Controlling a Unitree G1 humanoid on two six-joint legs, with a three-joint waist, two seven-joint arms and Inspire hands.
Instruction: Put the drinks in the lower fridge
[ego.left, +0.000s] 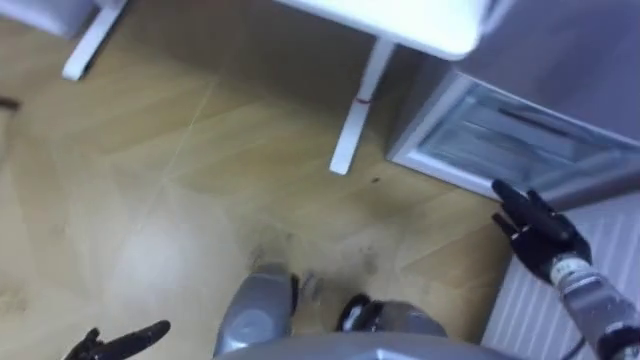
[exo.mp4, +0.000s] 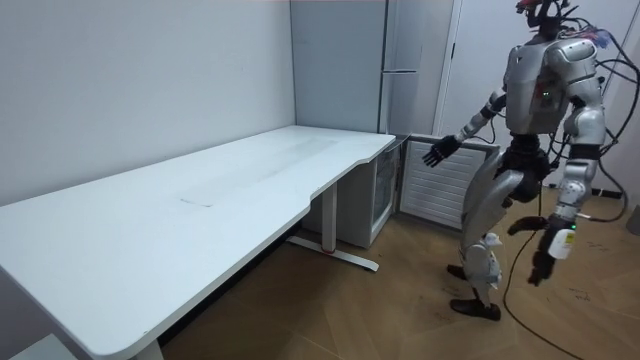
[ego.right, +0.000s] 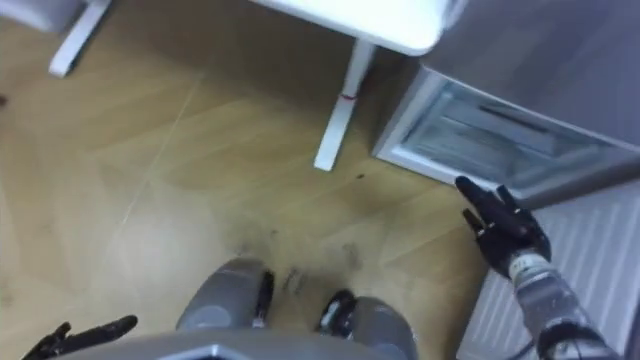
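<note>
drinks seem unfetched, and where they are i cannot tell. right hand, fingers spread and empty, reaches toward the open lower fridge beside the desk; left hand hangs low, fingers straight.

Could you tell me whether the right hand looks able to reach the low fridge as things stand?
Probably yes: the right hand, open and empty, is held out toward the low fridge, with nothing between them; the desk leg stands off to its left.
</note>
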